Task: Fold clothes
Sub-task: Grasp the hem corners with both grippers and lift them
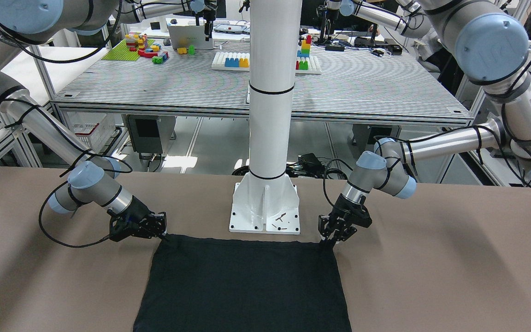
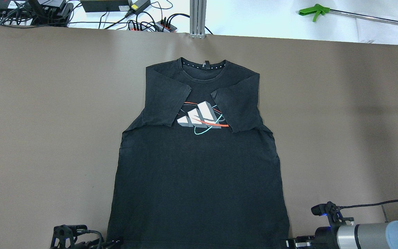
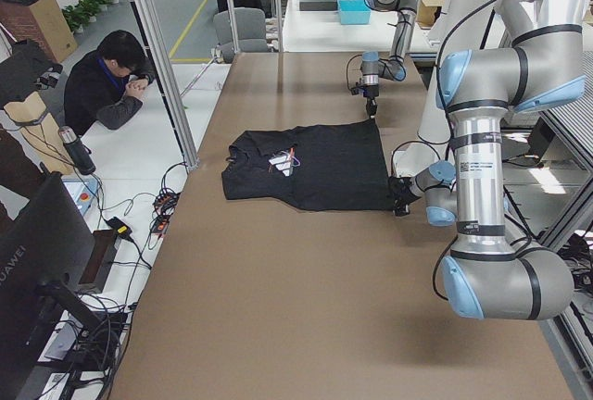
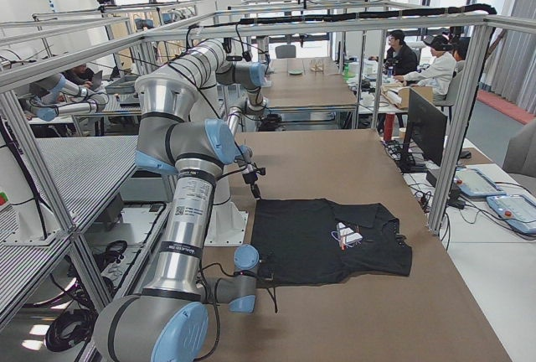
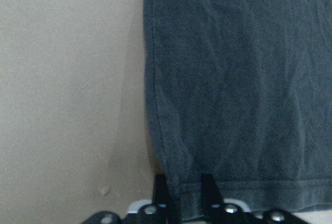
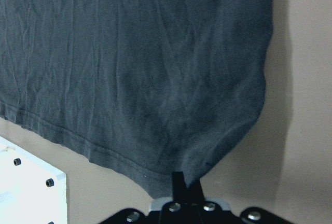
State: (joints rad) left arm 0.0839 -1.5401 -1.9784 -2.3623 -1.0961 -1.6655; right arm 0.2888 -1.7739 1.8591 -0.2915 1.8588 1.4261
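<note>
A black T-shirt (image 2: 199, 166) with a white, red and teal chest print lies flat on the brown table, collar at the far edge, both sleeves folded in over the chest. Its hem is next to the white pillar's base plate (image 1: 265, 216). My left gripper (image 5: 184, 195) stands at the hem's left corner with its fingers apart, the hem between them; it also shows in the front view (image 1: 329, 242). My right gripper (image 6: 187, 182) is shut on the hem's right corner, where the fabric puckers; it also shows in the front view (image 1: 164, 236).
A green grabber tool (image 2: 316, 12) and power strips with cables (image 2: 150, 24) lie beyond the table's far edge. A person (image 3: 111, 85) sits beside the table. A second table with toy bricks (image 1: 228, 60) stands behind the robot.
</note>
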